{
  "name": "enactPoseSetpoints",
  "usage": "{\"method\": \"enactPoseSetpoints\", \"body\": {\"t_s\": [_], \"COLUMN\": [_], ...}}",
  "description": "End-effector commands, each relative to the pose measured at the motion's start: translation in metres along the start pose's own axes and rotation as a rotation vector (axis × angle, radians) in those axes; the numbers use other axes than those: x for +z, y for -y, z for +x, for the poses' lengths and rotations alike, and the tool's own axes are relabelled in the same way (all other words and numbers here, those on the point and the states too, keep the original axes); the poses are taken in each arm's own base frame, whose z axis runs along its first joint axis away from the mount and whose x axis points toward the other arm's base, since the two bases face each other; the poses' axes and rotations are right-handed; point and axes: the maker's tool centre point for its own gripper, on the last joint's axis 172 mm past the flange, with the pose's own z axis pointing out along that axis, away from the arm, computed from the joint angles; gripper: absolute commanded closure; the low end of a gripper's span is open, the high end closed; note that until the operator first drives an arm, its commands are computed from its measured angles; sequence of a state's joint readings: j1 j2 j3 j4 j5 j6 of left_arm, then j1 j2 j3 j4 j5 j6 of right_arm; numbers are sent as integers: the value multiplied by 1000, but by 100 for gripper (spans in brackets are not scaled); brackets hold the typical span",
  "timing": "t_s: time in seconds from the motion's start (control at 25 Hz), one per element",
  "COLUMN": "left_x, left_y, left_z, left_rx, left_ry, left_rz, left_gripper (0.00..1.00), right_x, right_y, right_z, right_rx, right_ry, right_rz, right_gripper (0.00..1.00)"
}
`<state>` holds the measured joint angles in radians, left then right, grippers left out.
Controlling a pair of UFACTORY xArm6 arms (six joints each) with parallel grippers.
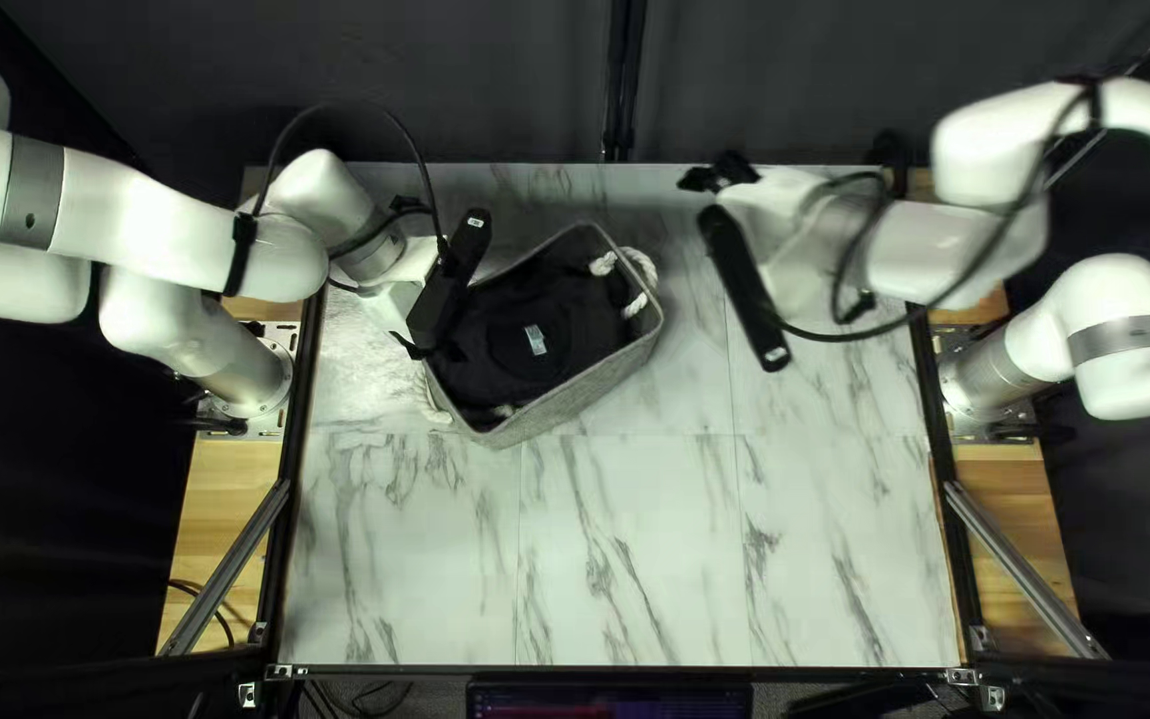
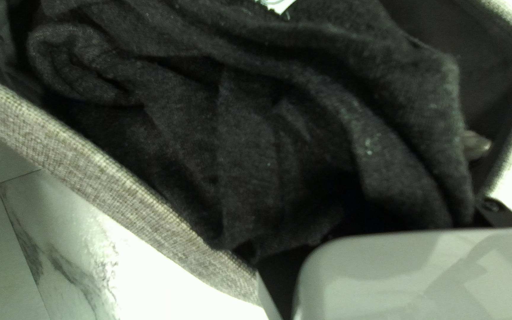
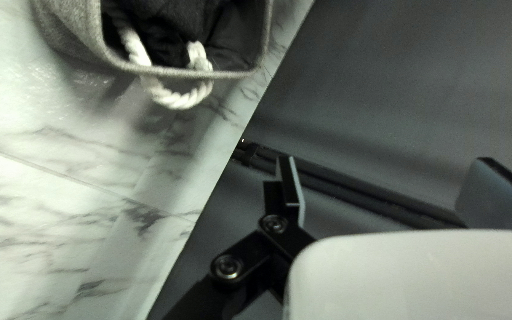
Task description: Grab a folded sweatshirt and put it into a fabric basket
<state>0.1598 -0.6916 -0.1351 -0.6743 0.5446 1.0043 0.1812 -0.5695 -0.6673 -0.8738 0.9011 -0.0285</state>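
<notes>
In the top left view, a dark sweatshirt (image 1: 511, 362) with a pale label lies inside the grey fabric basket (image 1: 573, 400). My left gripper (image 1: 410, 348) is over the basket's left end. Seen from the left wrist, the sweatshirt (image 2: 250, 142) is bunched in loose folds within the basket's rim (image 2: 120, 184); the black parts of my left gripper (image 2: 370, 224) stand wide apart at the cloth, their tips mostly hidden. My right gripper (image 1: 719, 175) is off to the right of the basket; its own view shows this gripper (image 3: 391, 185) open, with nothing between its fingers.
White rope handles (image 1: 638, 277) hang at the basket's ends. Marble-patterned tabletop (image 1: 628, 559) extends between the basket and the near edge. A dark curtain (image 1: 469, 80) stands behind the far edge, close to my right gripper.
</notes>
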Motion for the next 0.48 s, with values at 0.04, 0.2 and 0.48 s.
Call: {"method": "enactPoseSetpoints", "body": {"t_s": [0.04, 0.2, 0.48], "left_x": [5, 6, 14], "left_y": [-1, 2, 9], "left_z": [-1, -2, -7], "left_rx": [9, 18, 22], "left_ry": [55, 84, 113], "left_rz": [22, 33, 41], "left_gripper": [99, 100, 0], "right_x": [-6, -8, -20], "right_y": [6, 0, 4], "right_z": [12, -3, -32], "right_rx": [110, 212, 308], "right_ry": [27, 47, 61], "right_rz": [62, 92, 115], "right_gripper": [0, 0, 0]}}
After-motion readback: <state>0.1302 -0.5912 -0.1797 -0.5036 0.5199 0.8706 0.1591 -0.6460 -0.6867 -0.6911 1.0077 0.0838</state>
